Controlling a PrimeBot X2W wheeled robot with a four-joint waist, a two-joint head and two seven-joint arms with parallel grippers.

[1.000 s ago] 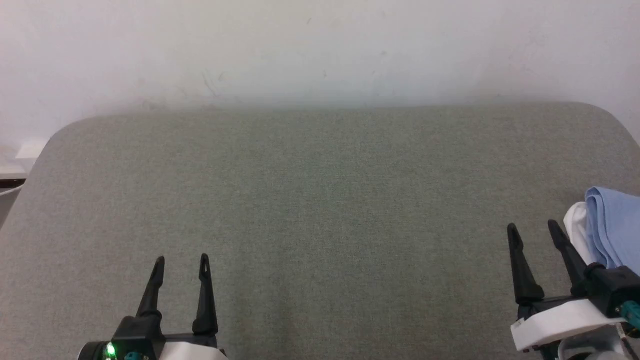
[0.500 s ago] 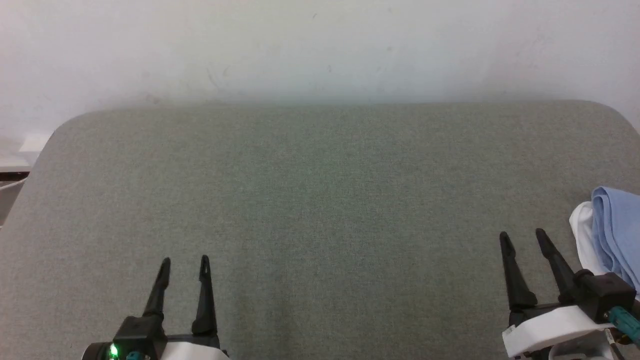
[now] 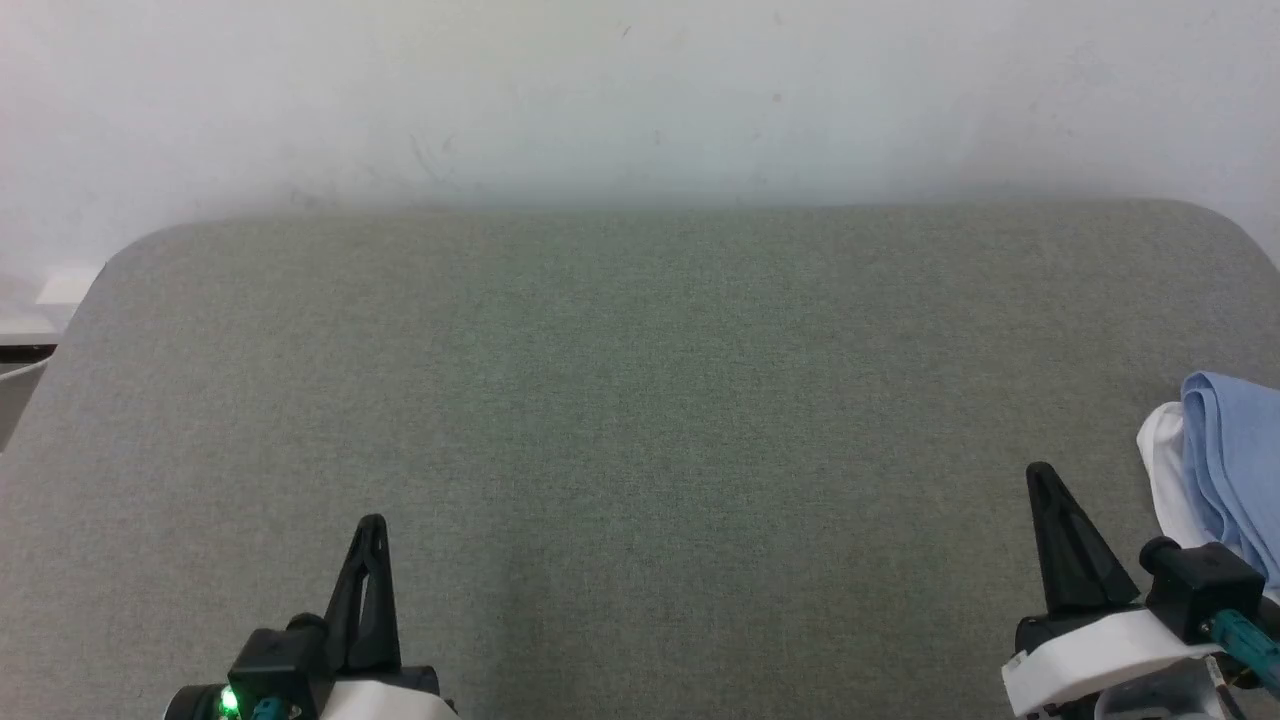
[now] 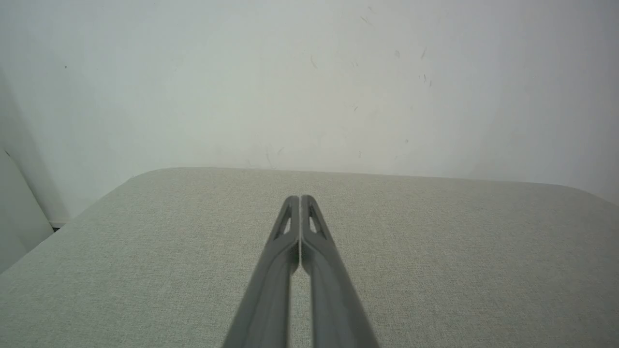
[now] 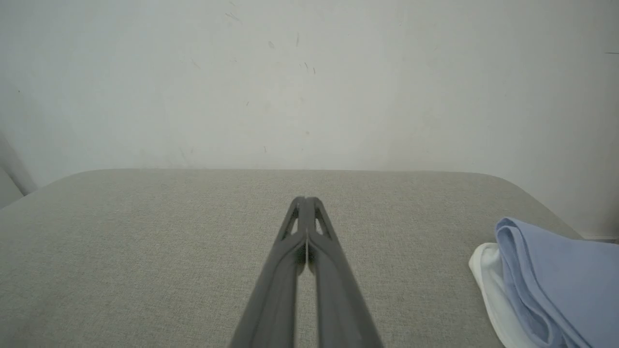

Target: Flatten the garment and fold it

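The garment (image 3: 1225, 460) is a light blue knit bundle with a white edge, lying in folds at the right edge of the grey-green padded table (image 3: 640, 380); in the right wrist view the garment (image 5: 556, 275) lies to the right of the fingers. My right gripper (image 3: 1040, 472) sits just left of it, shut, tips together with nothing between them (image 5: 305, 199). My left gripper (image 3: 372, 522) rests at the lower left, also shut and empty (image 4: 300, 197). Neither gripper touches the garment.
A white wall (image 3: 640, 100) rises directly behind the table's far edge. The table's rounded corners show at far left (image 3: 130, 250) and far right (image 3: 1220, 220). A white object (image 3: 20, 390) stands off the left edge.
Both grippers have closed from open to shut. The right gripper drew back slightly toward the near edge. The head camera shifted a little.
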